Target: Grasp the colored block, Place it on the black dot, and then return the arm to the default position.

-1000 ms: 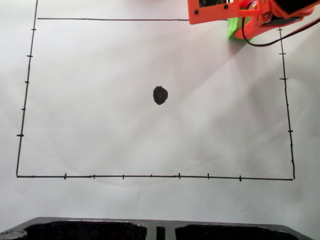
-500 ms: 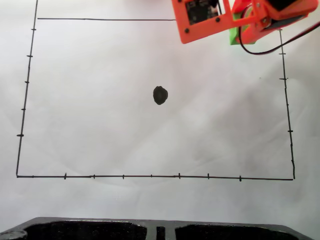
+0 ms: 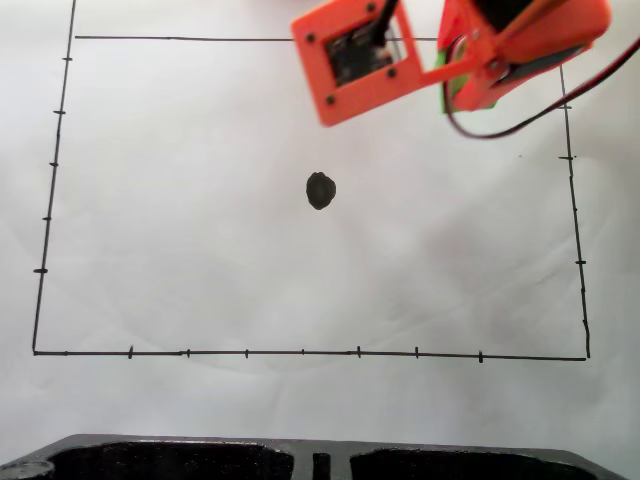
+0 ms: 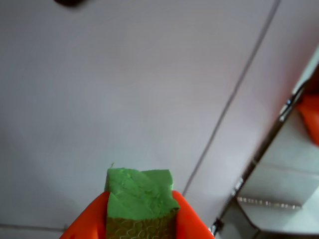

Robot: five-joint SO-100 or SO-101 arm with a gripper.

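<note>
The orange-red arm [image 3: 500, 45] reaches in from the top right of the fixed view, its camera plate [image 3: 352, 62] hanging over the paper. A sliver of the green block [image 3: 452, 97] peeks out beneath the arm, above and to the right of the black dot [image 3: 320, 190]. In the wrist view my gripper [image 4: 141, 221] is shut on the green block [image 4: 139, 191], held off the paper between two orange fingers [image 4: 87, 221]. The black dot [image 4: 70, 2] is just visible at the top left edge there.
A thin black border line with tick marks [image 3: 300, 352] frames the white paper. A dark tray-like object [image 3: 320, 460] lies along the bottom edge of the fixed view. In the wrist view the paper's edge, a metal bracket [image 4: 269, 201] and an orange part [image 4: 311, 114] sit at the right.
The arm has swung left and lower in the fixed view, carrying the block away from the top right corner and closer to the dot. The camera plate looks larger.
</note>
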